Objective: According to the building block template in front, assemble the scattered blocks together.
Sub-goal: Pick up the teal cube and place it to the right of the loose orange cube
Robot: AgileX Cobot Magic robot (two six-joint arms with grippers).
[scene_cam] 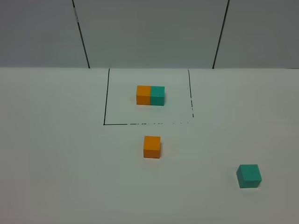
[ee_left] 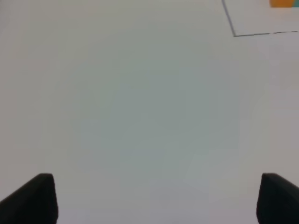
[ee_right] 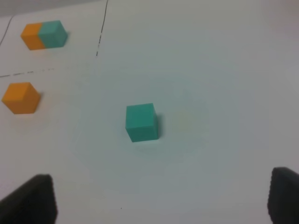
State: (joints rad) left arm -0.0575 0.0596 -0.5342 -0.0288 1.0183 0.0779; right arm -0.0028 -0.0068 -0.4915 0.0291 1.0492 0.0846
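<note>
Gaping wide and empty: left hand (ee_left: 159,198), right hand (ee_right: 161,198).
The orange cube (scene_cam: 152,147) sits near the template (scene_cam: 150,95), the teal-green cube (scene_cam: 249,176) well apart, open counter (scene_cam: 56,163) around each.

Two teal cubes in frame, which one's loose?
The lone teal cube at front right, outside the drawn square, touching nothing. The other teal cube sits inside the square, joined to an orange cube as one bar.

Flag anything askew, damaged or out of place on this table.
Nothing damaged or spilled. The loose teal cube sits slightly rotated and well apart from the loose orange cube. The template bar lies square inside the drawn outline, whose front line is patchy.
</note>
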